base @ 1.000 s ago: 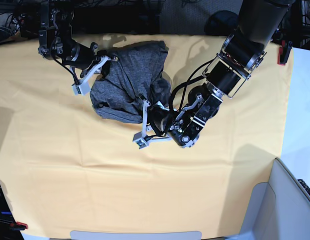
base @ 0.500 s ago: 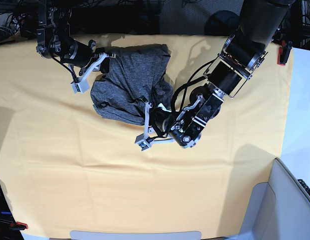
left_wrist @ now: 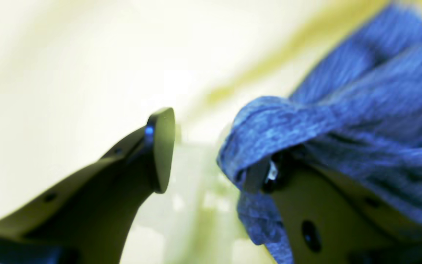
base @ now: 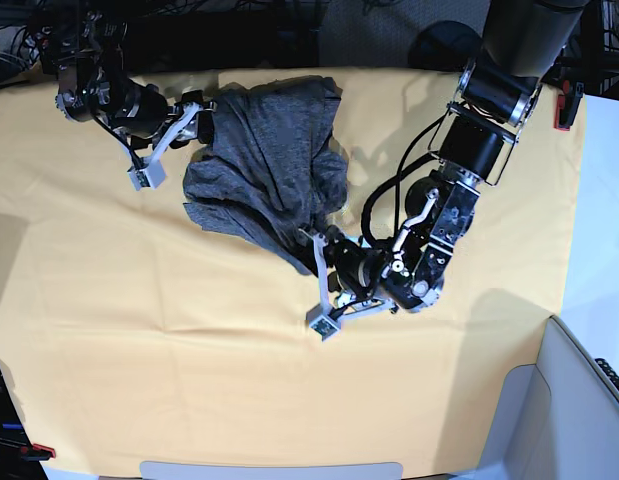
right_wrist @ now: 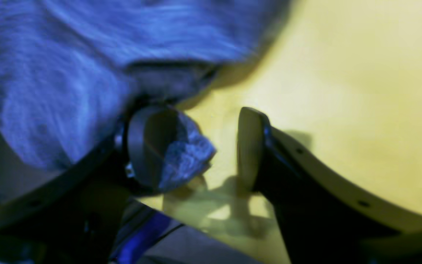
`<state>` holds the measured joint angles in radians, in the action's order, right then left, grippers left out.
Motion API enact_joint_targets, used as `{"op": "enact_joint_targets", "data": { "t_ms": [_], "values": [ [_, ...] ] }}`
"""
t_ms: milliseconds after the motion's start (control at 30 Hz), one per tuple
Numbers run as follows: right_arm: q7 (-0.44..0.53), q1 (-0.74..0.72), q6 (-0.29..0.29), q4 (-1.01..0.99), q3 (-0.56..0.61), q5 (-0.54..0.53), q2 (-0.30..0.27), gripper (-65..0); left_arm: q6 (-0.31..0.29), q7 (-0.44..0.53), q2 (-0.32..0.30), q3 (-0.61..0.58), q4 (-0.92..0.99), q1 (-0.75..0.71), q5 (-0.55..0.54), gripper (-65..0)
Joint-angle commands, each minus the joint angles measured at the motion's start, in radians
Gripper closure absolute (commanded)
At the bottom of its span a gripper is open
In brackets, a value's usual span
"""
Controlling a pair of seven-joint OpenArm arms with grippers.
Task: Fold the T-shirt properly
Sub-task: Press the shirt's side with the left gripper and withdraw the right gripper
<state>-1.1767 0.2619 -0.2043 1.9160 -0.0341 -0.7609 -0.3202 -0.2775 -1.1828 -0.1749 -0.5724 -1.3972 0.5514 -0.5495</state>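
**Soft knit, loosely heaped**

The T-shirt [base: 264, 160], thin heathered charcoal fabric, lies bunched at the far middle of the yellow cloth [base: 139, 330]. Left gripper [base: 319, 285] and right gripper [base: 169, 140] both stand parted, fabric draping one finger [right_wrist: 152, 146] of each.

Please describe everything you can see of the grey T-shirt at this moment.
The T-shirt is heathered charcoal-grey knit, thin and soft, without print. It lies crumpled in a bunched heap on the yellow tablecloth, near the far edge, not folded flat. Both grippers stand open beside it: fabric drapes over one finger of the left gripper and one finger of the right gripper; neither clamps it.
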Motion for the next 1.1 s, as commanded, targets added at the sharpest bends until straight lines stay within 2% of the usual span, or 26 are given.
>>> {"op": "enact_joint_targets", "data": {
  "t_ms": [0, 133, 433, 633, 733, 867, 933, 1000, 1067],
  "values": [
    [0.011, -0.016, -0.004, 0.024, -0.003, -0.016, -0.012, -32.3, 0.001, 0.010, -0.001, 0.030, -0.040, 0.012, -0.004, -28.4],
    [0.016, -0.034, -0.004, 0.024, -0.003, -0.016, -0.033, -32.3, 0.001, 0.005, -0.004, 0.105, -0.124, -0.027, -0.004, -28.4],
    [0.010, -0.059, -0.004, 0.024, 0.000, -0.016, -0.035, -32.3, -0.001, -0.001, -0.005, 0.107, -0.140, -0.073, -0.002, -28.4],
    [0.010, -0.065, -0.004, 0.024, 0.000, -0.015, -0.066, -32.3, -0.001, -0.085, -0.007, 0.045, -0.136, -0.075, -0.002, -28.4],
    [0.010, -0.069, -0.004, 0.024, -0.002, -0.015, -0.099, -32.3, -0.001, -0.092, -0.028, 0.007, -0.136, -0.075, -0.002, -28.5],
    [0.010, -0.080, -0.004, 0.024, -0.003, -0.015, -0.116, -32.3, -0.001, -0.101, -0.047, -0.001, -0.136, -0.075, -0.002, -28.9],
    [0.010, -0.080, -0.004, 0.024, -0.016, -0.015, -0.130, -32.3, -0.007, -0.121, -0.054, -0.001, -0.136, -0.073, -0.005, -31.1],
    [0.010, -0.079, -0.004, 0.024, -0.028, -0.015, -0.133, -32.3, -0.067, -0.144, -0.054, -0.001, -0.138, -0.072, -0.005, -33.4],
    [0.010, -0.079, -0.004, 0.024, -0.039, -0.015, -0.133, -32.3, -0.164, -0.165, -0.054, 0.007, -0.140, -0.073, -0.005, -33.4]
  ]
}}
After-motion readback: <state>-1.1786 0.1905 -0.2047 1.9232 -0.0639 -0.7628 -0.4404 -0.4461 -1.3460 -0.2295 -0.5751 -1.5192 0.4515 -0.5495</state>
